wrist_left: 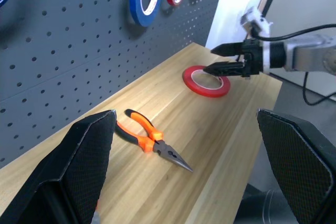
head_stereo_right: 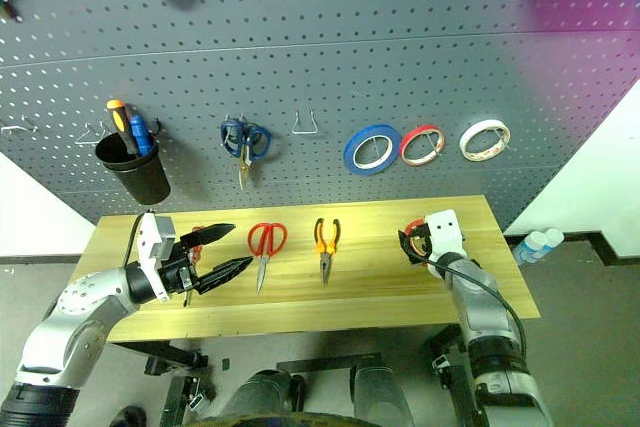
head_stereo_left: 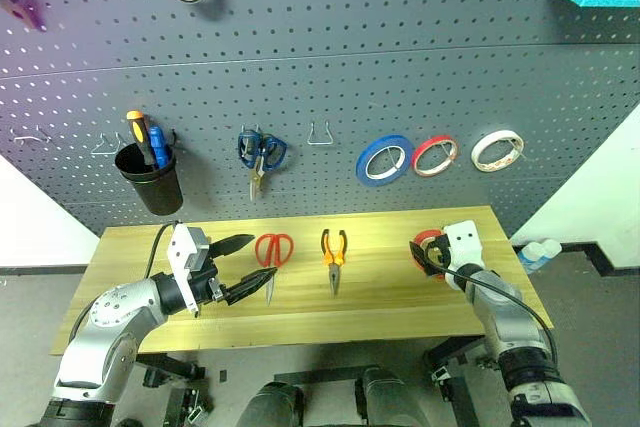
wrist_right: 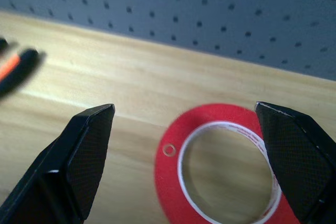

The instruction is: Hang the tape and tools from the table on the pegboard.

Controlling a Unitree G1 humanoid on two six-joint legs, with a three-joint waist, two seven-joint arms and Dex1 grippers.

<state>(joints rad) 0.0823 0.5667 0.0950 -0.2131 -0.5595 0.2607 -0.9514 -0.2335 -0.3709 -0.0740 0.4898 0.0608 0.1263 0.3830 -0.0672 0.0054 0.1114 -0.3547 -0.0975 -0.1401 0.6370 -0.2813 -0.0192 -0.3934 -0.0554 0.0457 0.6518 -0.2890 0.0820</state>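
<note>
We are reaching for the tape (wrist_right: 220, 171), lying flat at the table's (head_stereo_left: 390, 292) right end; our right pincer (wrist_left: 220, 59) is hovering spread just above it. Next we need to lower and pinch its rim.

The pegboard (head_stereo_left: 330, 87) is dark grey, dotted with a regular grid of small dark holes. The table (head_stereo_left: 390, 292) is light yellowish wood with a plank grain. On it lie scissors (head_stereo_left: 272, 250) with red handles and steel-grey blades, pliers (head_stereo_left: 333, 250) with orange-and-black handles, and a red tape (wrist_left: 206, 81) ring with a white inner core. On the board hang a blue roll (head_stereo_left: 384, 160), a smaller red roll (head_stereo_left: 435, 155), a whitish roll (head_stereo_left: 497, 150) and blue-handled scissors (head_stereo_left: 261, 151). A black cup (head_stereo_left: 150, 178) holds yellow-black and blue screwdriver handles. Both grippers have black fingers (wrist_right: 79, 156) with a fine woven texture.
</note>
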